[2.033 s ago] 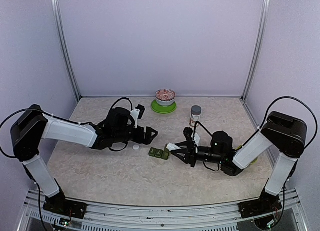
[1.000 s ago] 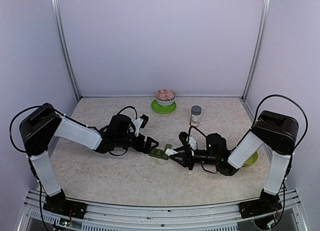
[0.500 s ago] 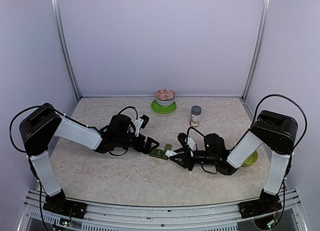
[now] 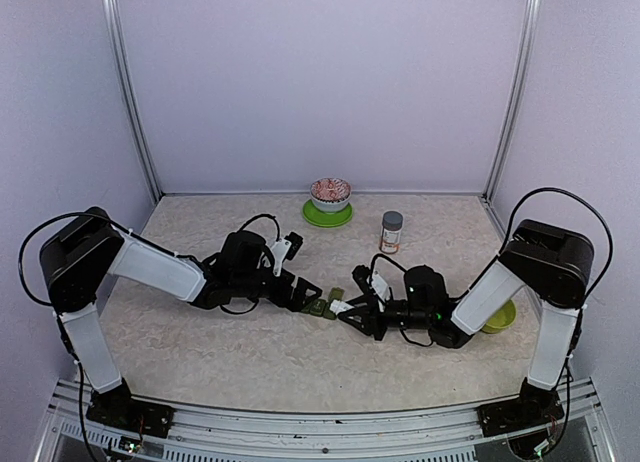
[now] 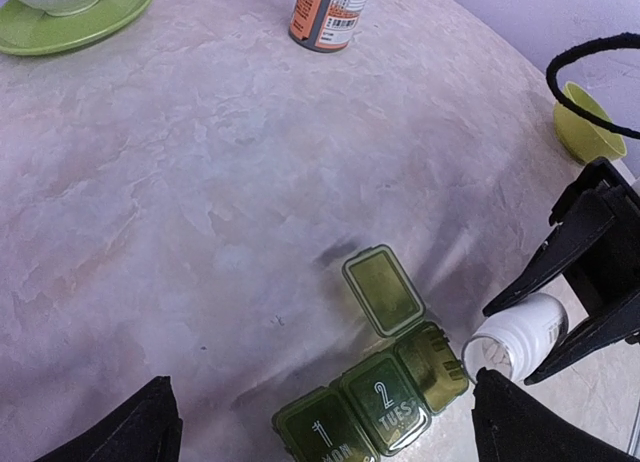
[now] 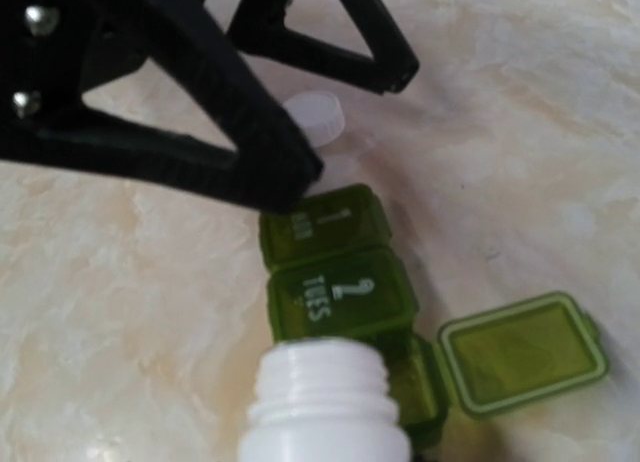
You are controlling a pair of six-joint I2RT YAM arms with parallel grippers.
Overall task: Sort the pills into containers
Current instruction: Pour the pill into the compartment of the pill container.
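Right wrist view showed the right gripper (image 4: 347,310) pinching a white bottle (image 6: 325,407), containers (image 6: 335,272) just ahead of it, left gripper (image 4: 306,294) spread beyond them; tipping slowly over the open end cell (image 6: 412,377) seemed safest for the unseen pills.

Lab test booth: plain lilac walls (image 4: 320,82), aluminium corner posts (image 4: 133,102), marbled tabletop (image 4: 260,352) (arms (image 4: 150,267) bolted to rail (image 4: 320,422)).

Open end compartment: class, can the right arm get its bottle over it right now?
Probably yes: the lid is flipped back, and the right pincer holds the white bottle mouth-first beside the open compartment, nothing between.
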